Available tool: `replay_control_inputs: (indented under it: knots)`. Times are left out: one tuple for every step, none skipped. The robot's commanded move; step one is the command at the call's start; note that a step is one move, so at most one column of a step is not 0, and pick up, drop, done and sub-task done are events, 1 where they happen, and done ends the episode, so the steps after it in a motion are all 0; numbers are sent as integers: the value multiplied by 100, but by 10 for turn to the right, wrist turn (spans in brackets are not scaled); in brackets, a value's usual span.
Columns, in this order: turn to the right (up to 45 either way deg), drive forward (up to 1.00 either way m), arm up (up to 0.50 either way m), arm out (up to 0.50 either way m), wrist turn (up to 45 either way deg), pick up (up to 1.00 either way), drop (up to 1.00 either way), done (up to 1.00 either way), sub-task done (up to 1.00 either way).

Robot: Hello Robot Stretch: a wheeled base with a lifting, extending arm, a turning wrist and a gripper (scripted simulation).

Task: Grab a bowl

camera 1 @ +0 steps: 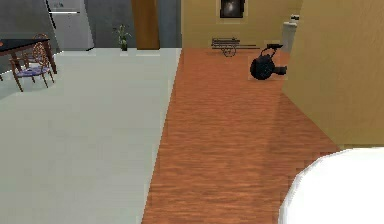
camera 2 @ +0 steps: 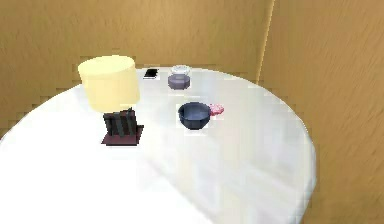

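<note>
A dark blue bowl (camera 2: 194,115) stands upright near the middle of a round white table (camera 2: 250,170) in the arm side view. A small pink thing (camera 2: 216,108) lies just beside the bowl on its right. Farther back on the table sits a pale grey, lidded round container (camera 2: 179,77). The white table's edge (camera 1: 340,190) also shows at the forward view's bottom right corner.
A lamp with a yellow shade (camera 2: 108,85) on a dark base stands on the table's left part, and a small dark flat thing (camera 2: 150,73) lies behind it. Ahead, an orange wood floor runs past a black round object (camera 1: 265,67) and a low rack (camera 1: 230,44); a dining chair (camera 1: 33,68) and a plant (camera 1: 123,38) stand on the pale grey floor to its left.
</note>
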Motion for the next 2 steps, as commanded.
replay_control_inputs:
  knots:
    - [0,0,50,0,0,0,0,0,0]
    - [0,0,38,0,0,0,0,0,0]
